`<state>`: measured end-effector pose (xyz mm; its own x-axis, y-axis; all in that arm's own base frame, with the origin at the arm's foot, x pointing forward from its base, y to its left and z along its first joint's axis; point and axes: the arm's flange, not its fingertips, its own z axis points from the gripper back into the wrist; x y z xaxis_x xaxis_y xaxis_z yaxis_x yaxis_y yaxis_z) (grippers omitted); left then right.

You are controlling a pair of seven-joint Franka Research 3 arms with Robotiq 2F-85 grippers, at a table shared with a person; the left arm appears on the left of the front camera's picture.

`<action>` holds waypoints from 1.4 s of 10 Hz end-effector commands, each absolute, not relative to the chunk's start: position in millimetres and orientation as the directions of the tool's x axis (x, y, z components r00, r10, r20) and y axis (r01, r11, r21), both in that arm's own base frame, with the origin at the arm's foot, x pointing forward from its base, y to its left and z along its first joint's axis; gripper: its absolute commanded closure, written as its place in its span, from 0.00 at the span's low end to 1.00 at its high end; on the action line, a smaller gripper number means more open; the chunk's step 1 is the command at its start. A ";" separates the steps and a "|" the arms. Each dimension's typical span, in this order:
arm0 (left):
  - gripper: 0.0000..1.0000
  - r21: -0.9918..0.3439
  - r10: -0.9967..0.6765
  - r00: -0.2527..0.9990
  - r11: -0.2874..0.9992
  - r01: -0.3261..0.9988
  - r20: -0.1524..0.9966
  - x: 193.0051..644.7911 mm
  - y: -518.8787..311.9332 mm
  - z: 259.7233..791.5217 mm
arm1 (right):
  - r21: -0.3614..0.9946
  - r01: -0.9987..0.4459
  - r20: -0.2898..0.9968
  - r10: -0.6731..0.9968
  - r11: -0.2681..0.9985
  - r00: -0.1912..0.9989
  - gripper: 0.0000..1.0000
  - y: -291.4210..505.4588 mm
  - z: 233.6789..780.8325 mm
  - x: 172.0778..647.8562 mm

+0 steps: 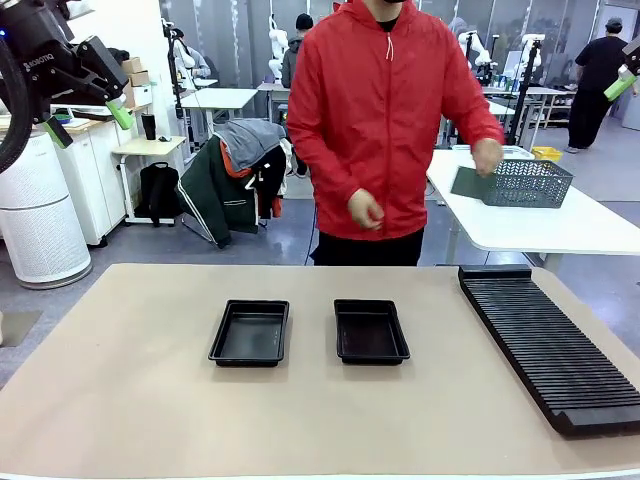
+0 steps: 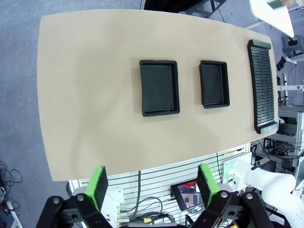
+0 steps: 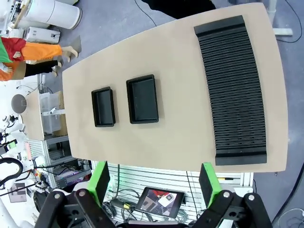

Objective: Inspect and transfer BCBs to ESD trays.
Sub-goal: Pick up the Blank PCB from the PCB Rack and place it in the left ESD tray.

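Two empty trays (image 1: pixel 250 332) are set side by side on the table (image 1: pixel 120 400) for loading, while the left hand (image 2: pixel 152 178) and right hand (image 3: pixel 154 183) are held clear above, spread wide.

Three cameras, one table (image 1: pixel 120 400).
Front looks across it from nearby; both wrist views stare down from high, sharing the trays (image 2: pixel 160 88).

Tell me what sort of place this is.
Probably an electronics or robotics lab, not a home: black ESD trays and a long slotted rack on the tan worktable, a wire mesh basket on a white bench behind.
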<state>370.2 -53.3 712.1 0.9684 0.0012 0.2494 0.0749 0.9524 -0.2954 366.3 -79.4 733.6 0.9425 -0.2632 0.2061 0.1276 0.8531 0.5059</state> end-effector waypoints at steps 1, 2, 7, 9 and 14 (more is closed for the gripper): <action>0.00 -0.300 0.002 0.968 0.951 0.076 0.251 370.2 -53.4 712.4 | 0.466 0.138 0.222 -0.267 0.874 0.938 0.00 -75.5 730.0 367.2; 0.00 -0.300 0.002 0.968 0.951 0.076 0.251 370.2 -53.4 712.4 | 0.464 0.140 0.217 -0.265 0.875 0.939 0.00 -75.6 729.8 368.3; 0.00 -0.300 0.002 0.968 0.951 0.076 0.251 370.2 -53.4 712.4 | 0.450 0.153 0.224 -0.277 0.880 0.934 0.00 -74.1 730.3 370.2; 0.00 -0.300 0.002 0.968 0.951 0.076 0.251 370.2 -53.4 712.4 | 0.485 0.126 0.209 -0.254 0.866 0.944 0.00 -75.5 732.7 367.6; 0.00 -0.300 0.002 0.968 0.951 0.076 0.251 370.2 -53.4 712.4 | 0.485 0.126 0.209 -0.254 0.866 0.944 0.00 -75.5 732.7 367.6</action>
<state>370.2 -53.3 712.2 0.9684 0.0012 0.2495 0.0749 0.9524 -0.2954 367.8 -75.7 732.6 0.9442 -0.2546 0.2091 0.1267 0.8665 0.4828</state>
